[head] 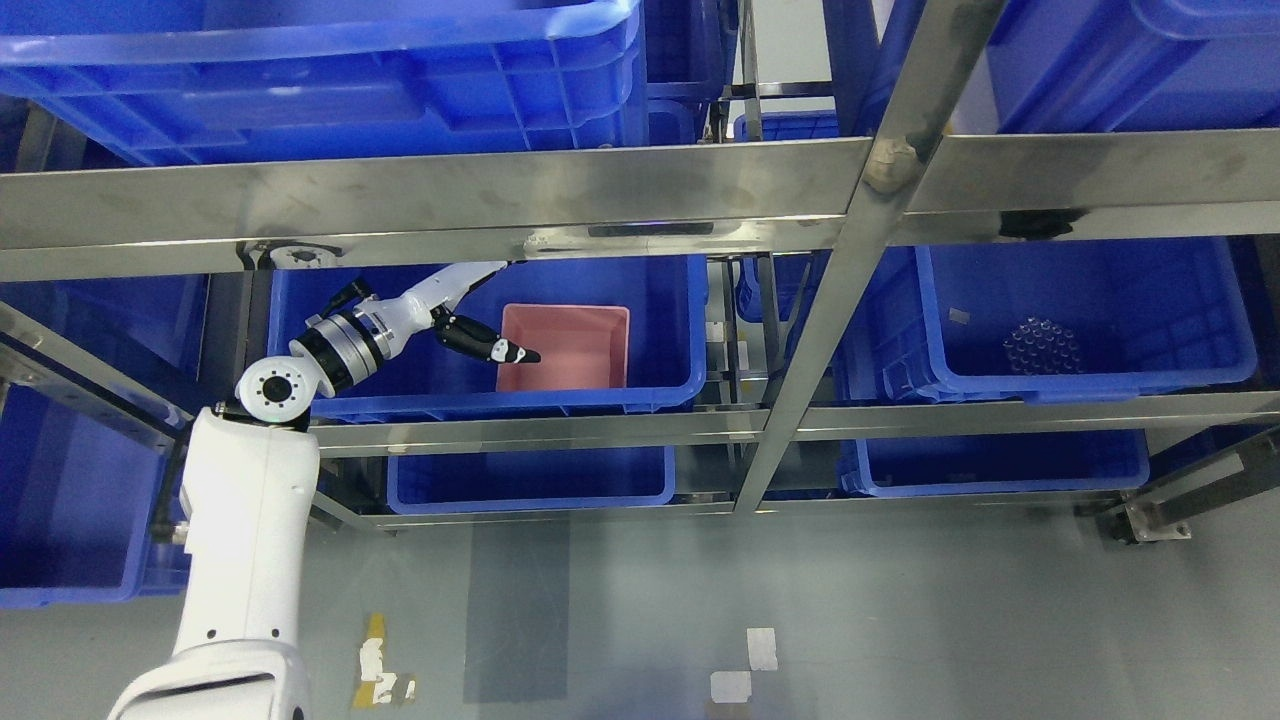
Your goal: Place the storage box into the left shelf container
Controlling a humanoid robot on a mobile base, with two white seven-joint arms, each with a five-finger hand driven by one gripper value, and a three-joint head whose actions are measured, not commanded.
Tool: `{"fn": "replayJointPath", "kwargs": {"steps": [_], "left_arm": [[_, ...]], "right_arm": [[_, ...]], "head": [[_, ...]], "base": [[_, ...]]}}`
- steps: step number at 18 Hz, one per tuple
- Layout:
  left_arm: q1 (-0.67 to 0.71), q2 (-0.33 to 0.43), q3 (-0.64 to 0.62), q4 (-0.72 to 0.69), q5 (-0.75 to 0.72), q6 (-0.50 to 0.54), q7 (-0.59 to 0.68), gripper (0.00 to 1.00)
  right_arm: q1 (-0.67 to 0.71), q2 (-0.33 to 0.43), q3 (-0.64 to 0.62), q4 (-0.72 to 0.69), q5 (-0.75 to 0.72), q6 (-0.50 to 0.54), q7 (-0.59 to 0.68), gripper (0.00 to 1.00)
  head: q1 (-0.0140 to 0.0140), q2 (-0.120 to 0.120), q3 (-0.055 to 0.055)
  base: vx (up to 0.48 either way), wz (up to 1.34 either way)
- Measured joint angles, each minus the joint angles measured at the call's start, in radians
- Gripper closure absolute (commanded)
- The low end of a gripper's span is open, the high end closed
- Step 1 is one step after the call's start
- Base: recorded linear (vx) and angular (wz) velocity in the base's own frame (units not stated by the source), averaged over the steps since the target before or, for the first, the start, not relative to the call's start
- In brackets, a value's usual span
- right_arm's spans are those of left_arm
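Observation:
A pink open-topped storage box (570, 345) sits inside the left blue container (660, 310) on the middle shelf, towards the container's right side. My left arm rises from the lower left and reaches into this container. My left hand (492, 312) is at the box's left edge, fingers spread. A dark finger (500, 350) points at the box's left wall and overlaps it. The light upper part of the hand is partly hidden behind the steel shelf beam. The hand holds nothing.
A steel shelf beam (430, 200) crosses just above the hand, and a slanted steel post (830, 300) stands right of the container. Another blue bin (1080, 320) with a clear cup tray is on the right. More blue bins sit above and below. Grey floor lies in front.

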Motion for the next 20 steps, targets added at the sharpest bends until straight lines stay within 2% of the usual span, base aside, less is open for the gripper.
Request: {"fn": "replayJointPath", "kwargs": {"steps": [6,12,20], "left_arm": [[0.095,-0.040,0.044,-0.084,0.269,0.129,0.277,0.01],[0.300,-0.064,0.043,-0.320,0.476,0.287,0.465,0.00],[0.480,-0.079,0.011,-0.555,0.552,0.286,0.608,0.00]], "right_arm": [[0.000,0.000,0.000,0.000,0.000,0.000,0.000,0.00],[0.000,0.000,0.000,0.000,0.000,-0.001,0.000,0.00],[0.000,0.000,0.000,0.000,0.000,-0.001,0.000,0.00]], "head": [[0.0000,0.000,0.000],[0.0000,0.000,0.000],[0.0000,0.000,0.000]], "base": [[0.000,0.00],[0.000,0.00],[0.000,0.00]]}}
